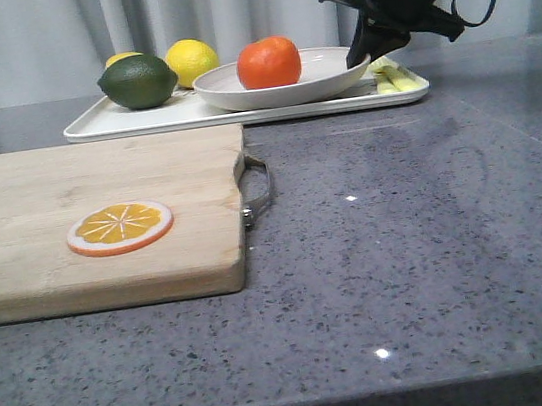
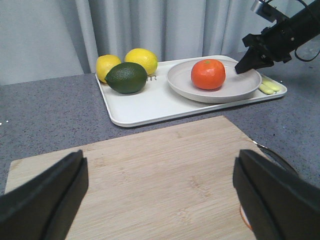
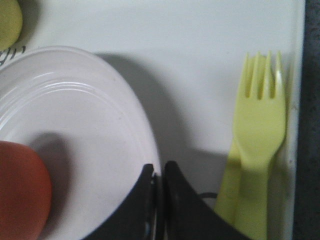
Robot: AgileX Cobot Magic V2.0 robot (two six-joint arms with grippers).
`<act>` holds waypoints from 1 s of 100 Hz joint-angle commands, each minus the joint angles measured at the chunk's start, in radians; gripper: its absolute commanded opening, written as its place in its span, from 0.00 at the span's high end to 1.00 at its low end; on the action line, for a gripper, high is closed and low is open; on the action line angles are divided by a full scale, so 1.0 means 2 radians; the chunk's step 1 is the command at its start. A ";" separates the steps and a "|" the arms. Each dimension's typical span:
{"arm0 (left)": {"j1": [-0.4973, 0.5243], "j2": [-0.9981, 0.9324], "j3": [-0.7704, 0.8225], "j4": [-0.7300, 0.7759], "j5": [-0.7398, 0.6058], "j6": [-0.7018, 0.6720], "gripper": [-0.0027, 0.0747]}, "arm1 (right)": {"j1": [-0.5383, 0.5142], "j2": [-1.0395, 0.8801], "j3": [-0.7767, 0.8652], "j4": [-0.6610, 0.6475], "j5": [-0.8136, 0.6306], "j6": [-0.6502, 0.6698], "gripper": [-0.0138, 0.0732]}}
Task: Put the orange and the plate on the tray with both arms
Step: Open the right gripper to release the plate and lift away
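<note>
Grey tabletop (image 1: pixel 442 270), carrying a board (image 1: pixel 92 223) in front and the tray (image 1: pixel 139 124) at the back. On the tray: plate (image 1: pixel 325 82) sitting flat or nearly so, orange (image 1: pixel 268 62) resting inside it; lime (image 1: pixel 138 82), two lemons (image 1: pixel 192 60) and a pale fork (image 3: pixel 257 130) alongside. Right pincer (image 3: pixel 159 172) clamped on the plate's rim, one jaw above, one below. Left pincer (image 2: pixel 160 192) spread wide and empty, hovering over the board, a slice (image 1: pixel 119 227) lying there too. Task judged almost done; release seems the step in hand. Best done by parting the jaws slowly, then lifting straight up and back, clear of rim and fork. Any sideways drag likely to tip the plate and roll the orange.
</note>
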 commanded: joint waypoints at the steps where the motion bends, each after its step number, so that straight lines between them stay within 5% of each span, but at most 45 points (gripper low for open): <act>1: 0.001 0.003 -0.015 -0.007 -0.029 -0.004 0.24 | -0.001 -0.036 -0.018 0.012 -0.024 -0.008 0.92; 21: 0.001 0.003 -0.015 -0.007 -0.029 -0.004 0.24 | -0.001 -0.036 -0.018 0.012 -0.026 -0.008 0.87; 50: 0.001 0.003 -0.015 -0.007 -0.029 -0.004 0.24 | -0.001 -0.039 -0.020 0.013 -0.023 -0.008 0.37; 100: 0.001 0.003 -0.015 -0.011 -0.029 -0.004 0.24 | -0.001 -0.185 -0.025 0.009 -0.013 -0.144 0.35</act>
